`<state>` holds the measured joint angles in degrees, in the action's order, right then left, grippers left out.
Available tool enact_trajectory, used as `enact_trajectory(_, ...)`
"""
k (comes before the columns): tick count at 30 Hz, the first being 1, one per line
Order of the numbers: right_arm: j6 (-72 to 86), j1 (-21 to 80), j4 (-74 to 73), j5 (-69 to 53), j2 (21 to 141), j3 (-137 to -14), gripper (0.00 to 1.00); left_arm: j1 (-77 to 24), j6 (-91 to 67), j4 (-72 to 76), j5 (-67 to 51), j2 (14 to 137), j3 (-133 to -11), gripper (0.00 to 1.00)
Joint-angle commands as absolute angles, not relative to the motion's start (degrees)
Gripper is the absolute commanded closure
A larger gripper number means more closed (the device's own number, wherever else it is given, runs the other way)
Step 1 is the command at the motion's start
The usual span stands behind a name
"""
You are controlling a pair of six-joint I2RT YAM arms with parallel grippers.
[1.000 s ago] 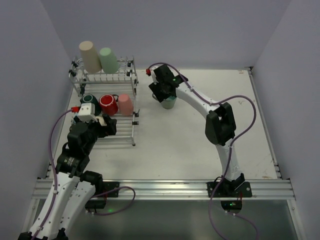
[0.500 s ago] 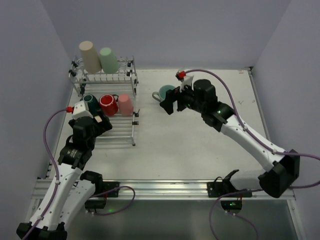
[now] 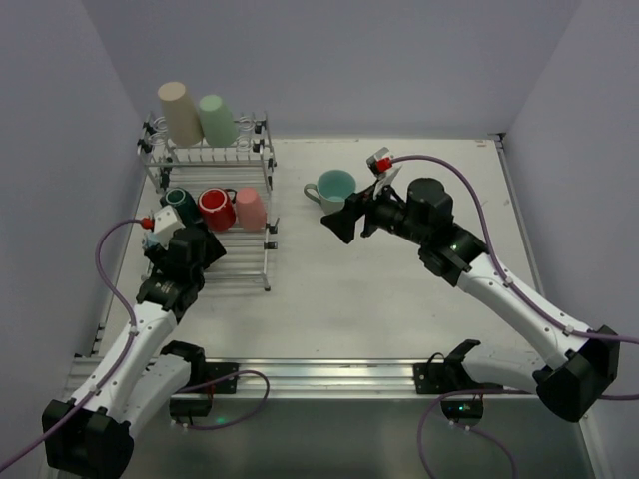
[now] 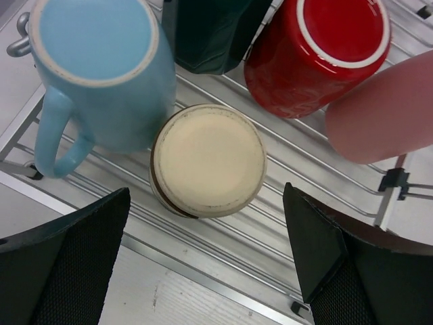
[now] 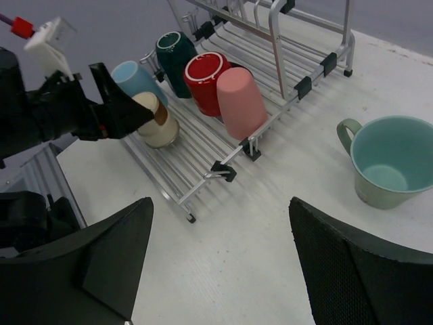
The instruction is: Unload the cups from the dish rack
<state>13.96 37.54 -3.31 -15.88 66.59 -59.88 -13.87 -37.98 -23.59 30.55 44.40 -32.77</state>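
The dish rack (image 3: 246,261) stands at the back left. Upside down on its raised tier are a beige cup (image 3: 180,112) and a mint green cup (image 3: 213,118). On the lower tier are a dark green cup (image 3: 180,200), a red cup (image 3: 217,208) and a pink cup (image 3: 251,209). In the left wrist view a light blue mug (image 4: 101,68) and a small cream-and-brown cup (image 4: 208,159) sit upside down on the rack bars (image 4: 270,223). My left gripper (image 4: 206,203) is open, just short of the small cup. A teal mug (image 3: 335,190) stands upright on the table. My right gripper (image 3: 344,222) is open and empty, close to it.
The rack's front corner clip (image 5: 223,170) and foot (image 5: 191,218) lie ahead of my right gripper (image 5: 220,223). Bare table spreads right of the rack. Grey walls close in the left, back and right sides. An aluminium rail (image 3: 319,374) runs along the near edge.
The right gripper opened, let go of the teal mug and drew back to its right. The left gripper moved in over the front of the rack toward the small cup.
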Motion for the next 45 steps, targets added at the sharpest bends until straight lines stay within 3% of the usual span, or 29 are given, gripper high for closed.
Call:
enact_trajectory(1,15.1,37.5,1.4,-18.7,63.0,-59.2,0.17,-13.4,-39.9,-17.8,36.6,46.8,-32.2,0.03)
enact_trajectory(13,16.3,37.4,1.8,-21.9,65.7,-60.6,0.17,-13.4,-37.9,-10.8,39.6,54.1,-30.3,0.09)
enact_trajectory(27,19.3,37.5,2.0,-21.3,63.2,-59.5,0.15,-13.7,-36.7,-6.9,31.5,53.1,-28.9,0.44)
enact_trajectory(34,33.6,37.5,19.4,-26.1,60.8,-52.3,0.04,-14.1,-35.9,-7.7,18.6,39.9,-30.1,0.48)
enact_trajectory(39,47.2,38.1,35.8,-30.2,63.1,-43.9,0.04,-14.1,-38.3,-10.4,8.4,31.9,-32.2,0.49)
enact_trajectory(45,54.0,43.3,51.8,-31.4,71.1,-41.6,0.08,-14.1,-45.6,-2.1,-9.3,27.6,-30.6,0.5)
